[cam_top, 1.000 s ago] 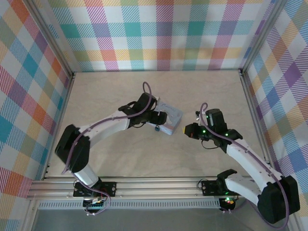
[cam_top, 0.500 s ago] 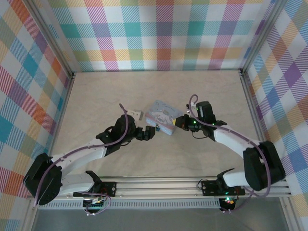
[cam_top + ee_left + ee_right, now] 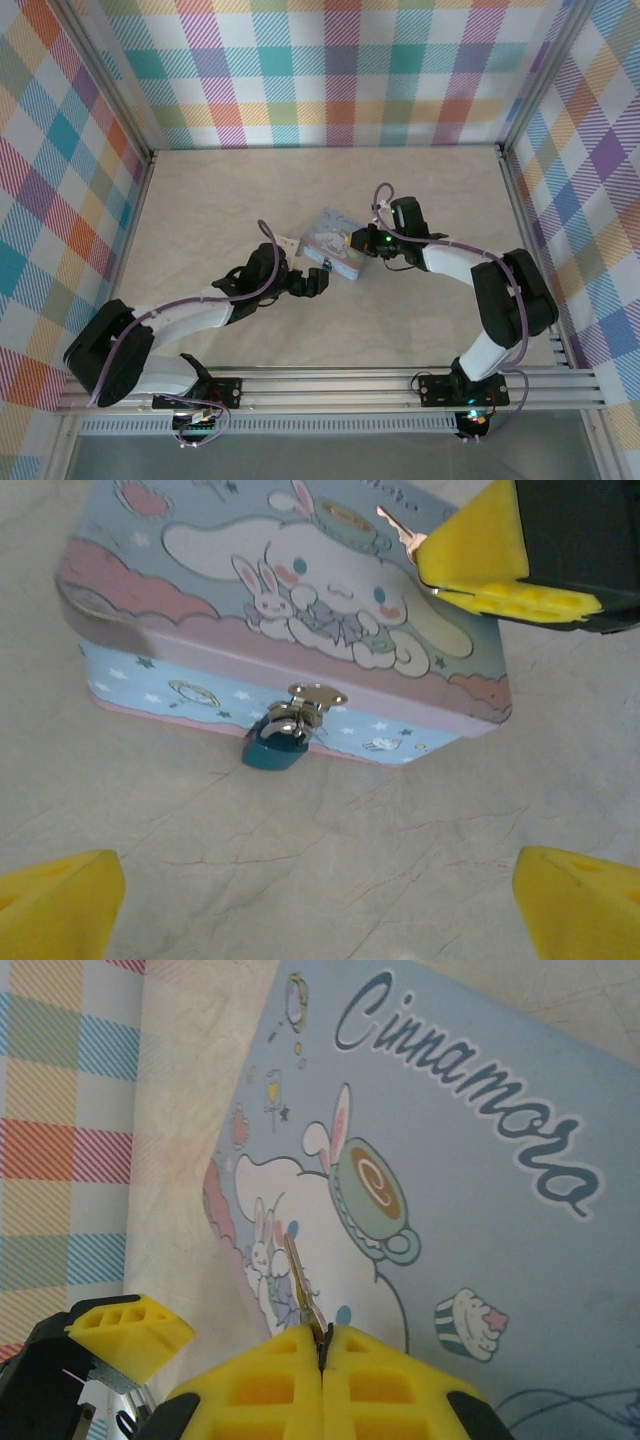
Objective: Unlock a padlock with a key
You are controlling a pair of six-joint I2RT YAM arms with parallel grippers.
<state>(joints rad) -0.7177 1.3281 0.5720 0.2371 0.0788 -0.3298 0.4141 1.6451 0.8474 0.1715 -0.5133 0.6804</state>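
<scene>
The padlock (image 3: 277,745), tiny with a dark teal body and silvery shackle, hangs on the front clasp of the light-blue cartoon tin (image 3: 330,580); from above the padlock (image 3: 328,267) is a dark speck at the near side of the tin (image 3: 333,243). My left gripper (image 3: 320,920) is open, its yellow fingertips (image 3: 60,905) wide apart above the table just short of the padlock. My right gripper (image 3: 322,1345) is shut on the key (image 3: 300,1285), a thin metal sliver pointing out over the tin's lid (image 3: 450,1160). In the left wrist view the key (image 3: 400,530) juts from the right gripper's fingers (image 3: 490,555).
Beige table (image 3: 250,190) runs all round the tin, fenced by checked walls. From above, the left gripper (image 3: 312,283) and the right gripper (image 3: 362,242) flank the tin closely. The left gripper's yellow finger (image 3: 130,1335) shows low left in the right wrist view.
My right gripper has carried the key leftward from beside the tin to over its lid. My left gripper has drawn back off the tin and now sits low before the padlock.
</scene>
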